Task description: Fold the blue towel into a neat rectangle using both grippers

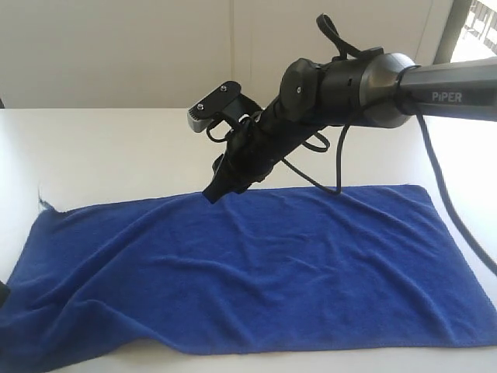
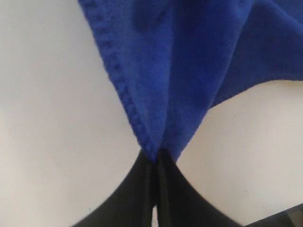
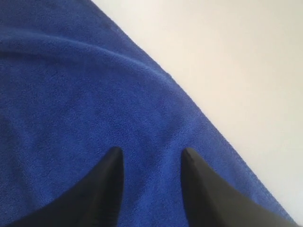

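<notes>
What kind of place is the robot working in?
Probably a robot lab or test room: a white table, a plain pale wall, and a black robot arm over a blue towel.

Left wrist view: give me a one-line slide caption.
Left end effector shut on a gathered edge of the blue towel, white table either side.

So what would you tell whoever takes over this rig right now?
Left gripper: shut on an edge of the blue towel.
Right gripper: open, poised over the towel near one long edge, holding nothing.
Towel: spread out on the white table, rumpled at the left end in the exterior view.
Done: one grip taken; no fold shows.
Left: the second grip, then every fold into a neat rectangle.
</notes>
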Robot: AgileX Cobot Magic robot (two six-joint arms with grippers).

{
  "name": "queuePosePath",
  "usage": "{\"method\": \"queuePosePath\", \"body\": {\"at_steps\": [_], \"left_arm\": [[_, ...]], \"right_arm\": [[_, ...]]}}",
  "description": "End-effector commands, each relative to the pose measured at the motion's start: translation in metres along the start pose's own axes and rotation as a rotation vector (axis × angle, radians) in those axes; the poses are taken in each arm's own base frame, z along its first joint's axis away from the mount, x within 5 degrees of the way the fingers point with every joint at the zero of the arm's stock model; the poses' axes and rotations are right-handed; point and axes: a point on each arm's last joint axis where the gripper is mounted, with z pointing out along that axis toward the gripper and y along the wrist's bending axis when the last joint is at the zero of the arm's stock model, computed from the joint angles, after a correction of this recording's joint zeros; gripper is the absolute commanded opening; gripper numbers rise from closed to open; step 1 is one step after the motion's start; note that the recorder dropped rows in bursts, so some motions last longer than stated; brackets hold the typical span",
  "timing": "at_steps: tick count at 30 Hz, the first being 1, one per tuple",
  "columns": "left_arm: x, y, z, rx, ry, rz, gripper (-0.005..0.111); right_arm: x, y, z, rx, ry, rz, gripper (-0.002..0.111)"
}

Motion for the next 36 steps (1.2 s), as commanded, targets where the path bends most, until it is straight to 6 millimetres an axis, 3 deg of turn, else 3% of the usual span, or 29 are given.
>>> {"method": "queuePosePath", "body": {"at_steps": [1,11,15,20,23,28,31,34,36], "left_arm": [[0.003,0.002,-0.002,-0.036,0.022,-0.002,0.0],[0.001,0.013,-0.003,-0.151,0.002,0.072,0.002],[0.001,0.013,-0.003,-0.154,0.011,0.103,0.025],[0.003,0.011,-0.005,-0.134,0.042,0.098,0.066],[0.0,0.007,-0.014,-0.122,0.046,0.101,0.073],[-0.028,-0.008,-0.045,-0.076,-0.184,0.084,0.06],[-0.054,-0.021,-0.065,0.026,-0.44,0.044,0.038],[-0.076,-0.027,-0.075,0.068,-0.558,0.162,0.0],[-0.089,-0.025,-0.069,0.091,-0.532,0.186,0.0]], "right_arm": [[-0.001,-0.002,-0.002,0.008,-0.008,0.005,0.038],[-0.001,-0.002,-0.002,0.008,-0.008,0.009,0.038],[-0.001,-0.002,-0.002,0.01,-0.01,0.008,0.038],[-0.001,-0.003,-0.002,0.01,-0.011,0.01,0.038],[-0.001,-0.003,-0.002,0.011,-0.01,0.008,0.038],[0.006,-0.019,-0.01,0.094,0.041,0.02,0.038],[0.016,-0.046,-0.028,0.215,0.101,0.075,0.033],[0.032,-0.076,-0.047,0.299,0.141,0.192,0.025],[0.046,-0.096,-0.057,0.323,0.172,0.251,0.019]]}}
